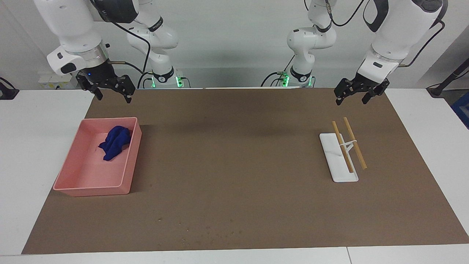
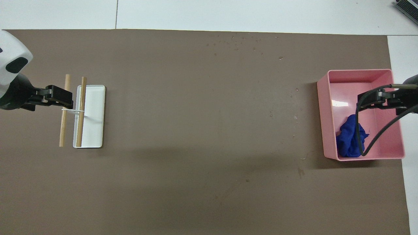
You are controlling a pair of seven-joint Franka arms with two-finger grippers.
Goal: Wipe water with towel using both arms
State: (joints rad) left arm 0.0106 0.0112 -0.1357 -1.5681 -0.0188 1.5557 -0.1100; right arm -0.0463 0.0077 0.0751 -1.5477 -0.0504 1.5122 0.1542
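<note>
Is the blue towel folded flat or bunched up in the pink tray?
Bunched up. The towel lies as a crumpled heap in the pink tray, at the tray's end nearer the robots; no gripper touches it.

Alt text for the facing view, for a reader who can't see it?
A crumpled blue towel lies in a pink tray at the right arm's end of a brown mat. Both open pincers, right and left, hang raised and empty; water droplets dot the mat's edge farthest from the robots.

I see a deep-blue towel in a pink tray, a plain brown mat, and a white rack with tan wooden rods.
</note>
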